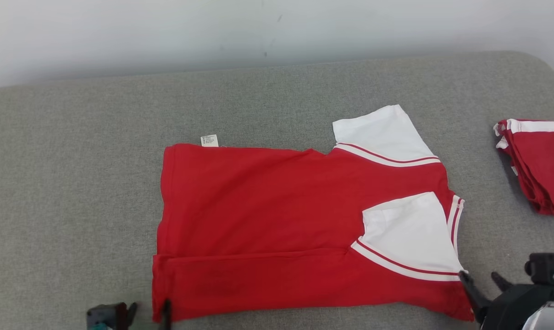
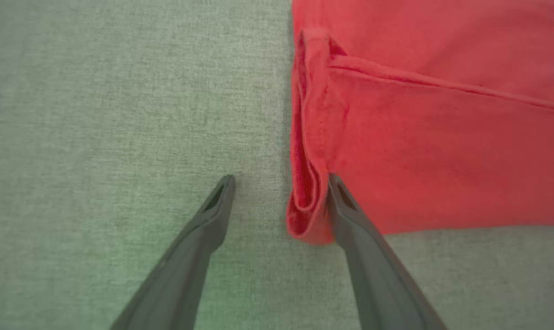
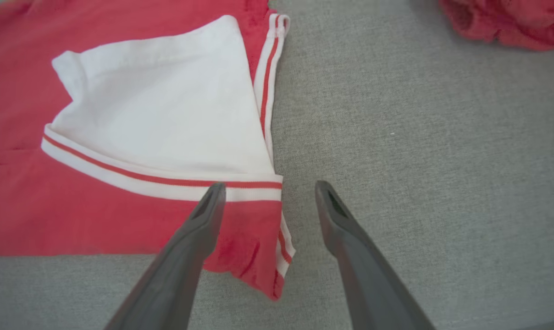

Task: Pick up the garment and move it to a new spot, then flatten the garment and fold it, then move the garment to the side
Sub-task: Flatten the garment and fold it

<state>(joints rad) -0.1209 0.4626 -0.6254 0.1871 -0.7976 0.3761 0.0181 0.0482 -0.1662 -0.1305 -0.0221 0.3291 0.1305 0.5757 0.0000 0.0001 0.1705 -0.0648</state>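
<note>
Ahead of left gripper and right gripper, both spread, shirt is not clamped; near fold judged laid, far-edge grasp is needed next.

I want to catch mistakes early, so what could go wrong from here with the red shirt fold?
The left gripper, open, has one finger against the shirt at its hem corner; withdrawing could drag the folded strip open. The right gripper straddles a rumpled corner that may snag. The far white sleeve sticks out, risking an uneven fold.
</note>
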